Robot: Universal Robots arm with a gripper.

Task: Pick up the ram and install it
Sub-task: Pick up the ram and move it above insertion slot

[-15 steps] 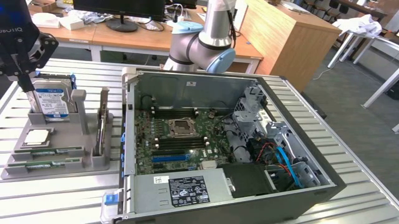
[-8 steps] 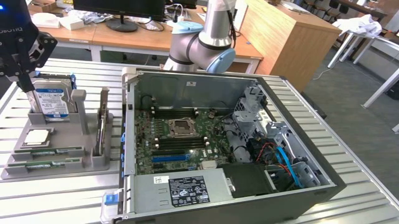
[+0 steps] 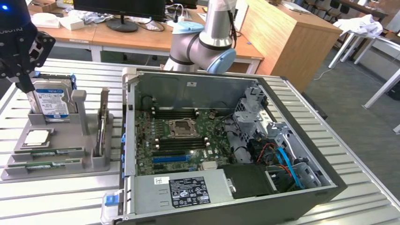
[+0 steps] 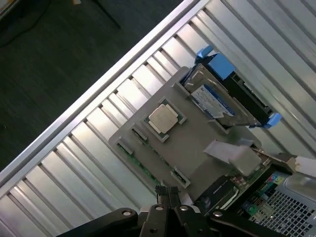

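The gripper (image 3: 26, 88) (image 4: 168, 196), fingers pressed together and holding nothing, hovers above the grey holder (image 3: 65, 138) by the hard drive (image 3: 51, 101). The ram (image 3: 50, 151) (image 4: 145, 170) lies untouched in a slot at the holder's far end from the drive. This looks like the approach stage, and a pickup calls for parted fingers aligned with the strip.

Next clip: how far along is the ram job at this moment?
Done: nothing visible yet. The ram lies in the grey holder beside the open computer case, and the long slots on its motherboard look empty. In hand: nothing; the gripper hangs shut above the holder, near the hard drive. Left: both the pickup and the install.
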